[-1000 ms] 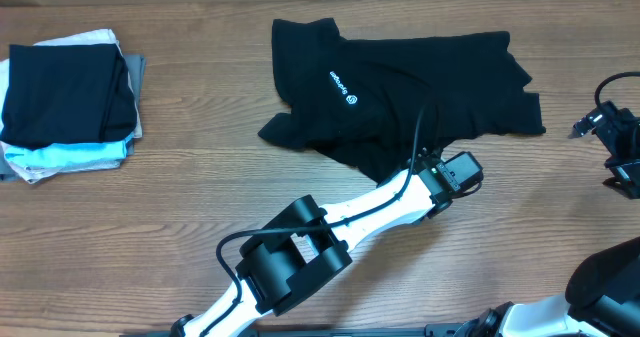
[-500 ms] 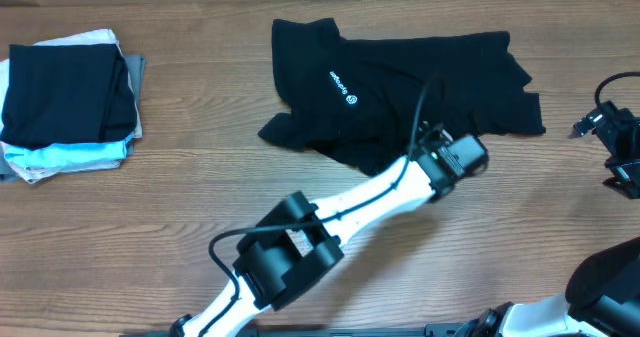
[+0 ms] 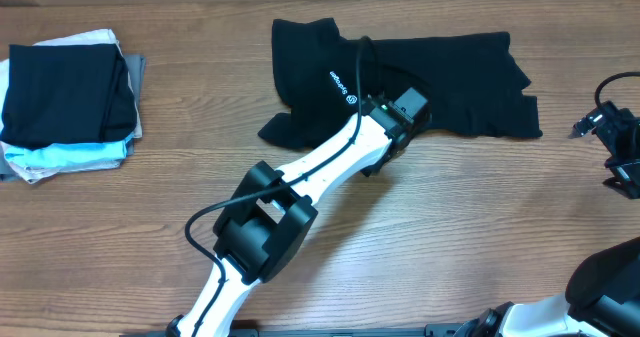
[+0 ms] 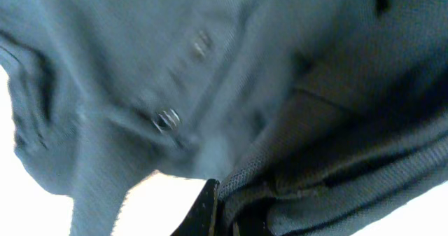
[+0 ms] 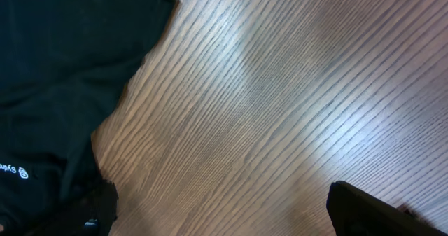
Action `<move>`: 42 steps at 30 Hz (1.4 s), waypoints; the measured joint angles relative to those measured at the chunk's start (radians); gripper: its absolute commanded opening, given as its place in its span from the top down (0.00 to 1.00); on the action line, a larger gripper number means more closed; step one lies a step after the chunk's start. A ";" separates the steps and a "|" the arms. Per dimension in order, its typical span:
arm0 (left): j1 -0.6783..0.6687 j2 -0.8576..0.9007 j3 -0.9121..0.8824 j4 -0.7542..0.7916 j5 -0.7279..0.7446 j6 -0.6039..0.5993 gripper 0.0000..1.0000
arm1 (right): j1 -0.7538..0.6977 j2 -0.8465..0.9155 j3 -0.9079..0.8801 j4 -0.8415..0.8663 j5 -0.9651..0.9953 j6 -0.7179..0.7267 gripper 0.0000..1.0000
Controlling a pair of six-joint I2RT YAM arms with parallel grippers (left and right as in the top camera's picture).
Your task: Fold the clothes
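Wood-grain worktop (image 3: 480,237) carries the black T-shirt (image 3: 470,77), crumpled. The left claw (image 3: 408,107), at the shirt's near hem a second ago, now sits mid-shirt beside the logo (image 3: 345,89), pinching fabric, so a first fold looks begun. A folded stack (image 3: 70,97) lies well left of the shirt. The right claw (image 3: 615,142), spread, waits to its right, obstructing nothing.

Overhead looks down; all views share the T-shirt (image 3: 455,72), left wrist nearest.

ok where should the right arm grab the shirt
Take the shirt by its right corner, coming in low from the right. That edge lies flat and free on the table, nearest the right end effector and clear of the left end effector.
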 measured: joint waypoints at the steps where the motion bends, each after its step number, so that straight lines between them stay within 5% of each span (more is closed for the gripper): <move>1: -0.006 -0.002 0.001 -0.016 0.011 0.000 0.93 | 0.000 0.000 0.000 0.000 0.000 0.000 0.00; 22: -0.049 -0.174 0.013 -0.335 0.216 -0.056 0.74 | 0.000 0.000 0.000 0.000 0.000 0.000 0.00; 31: -0.049 -0.174 -0.059 -0.287 0.270 -0.072 0.77 | 0.000 0.000 0.000 0.000 0.000 0.000 0.00; 42: -0.049 -0.174 -0.138 -0.014 0.373 -0.065 0.96 | 0.000 0.000 0.000 0.001 0.000 0.000 0.00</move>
